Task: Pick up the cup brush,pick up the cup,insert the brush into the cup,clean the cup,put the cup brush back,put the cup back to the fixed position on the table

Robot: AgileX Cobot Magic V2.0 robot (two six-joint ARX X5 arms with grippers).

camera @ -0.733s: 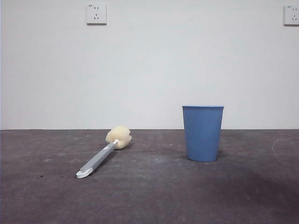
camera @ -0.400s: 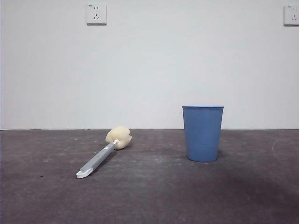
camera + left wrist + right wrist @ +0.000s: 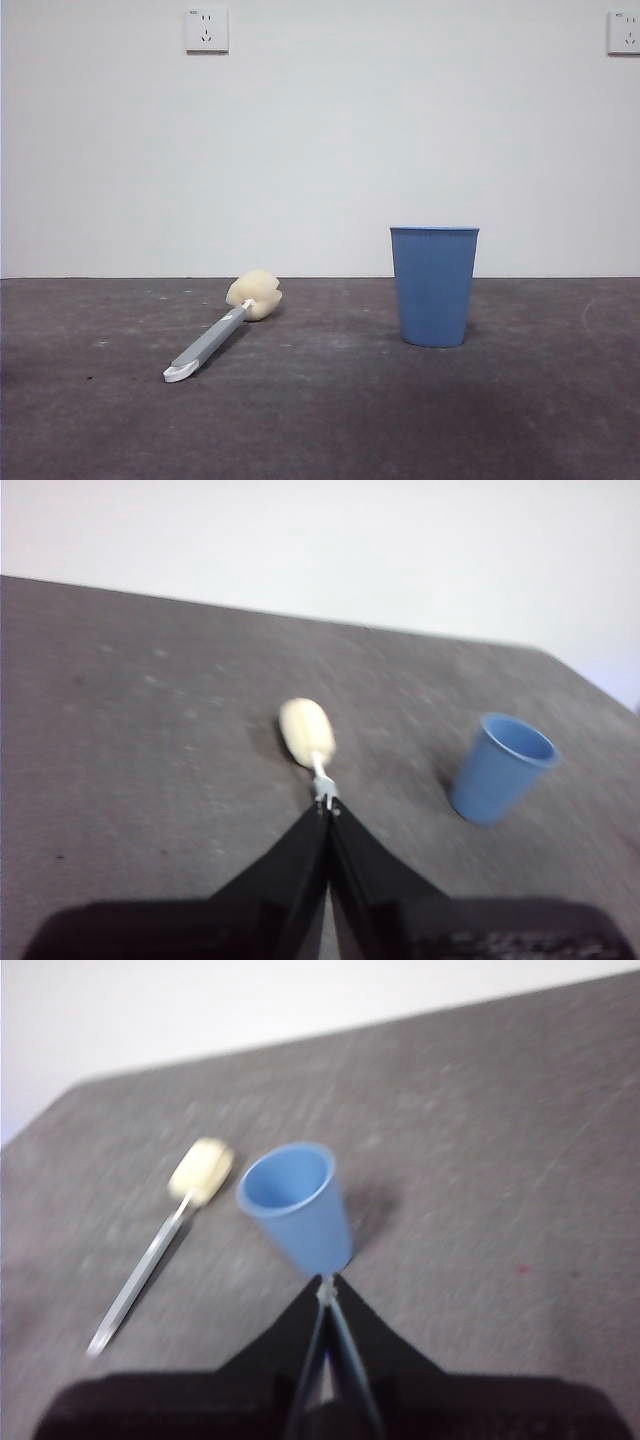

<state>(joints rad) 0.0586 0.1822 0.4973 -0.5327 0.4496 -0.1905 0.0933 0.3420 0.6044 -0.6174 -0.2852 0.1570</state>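
The cup brush (image 3: 215,335) lies flat on the table (image 3: 330,420) at the left, its cream-yellow sponge head (image 3: 254,293) toward the wall and its white looped end toward the camera. The blue ribbed cup (image 3: 434,285) stands upright to the right, empty. No arm shows in the front view. In the left wrist view my left gripper (image 3: 326,812) is shut and empty, high above the table, with the brush (image 3: 307,735) and cup (image 3: 500,768) beyond it. In the right wrist view my right gripper (image 3: 326,1295) is shut and empty, above the table just short of the cup (image 3: 298,1207); the brush (image 3: 165,1235) lies beside the cup.
A white wall runs along the table's far edge, with two power sockets (image 3: 206,30) high up. Nothing else stands on the table.
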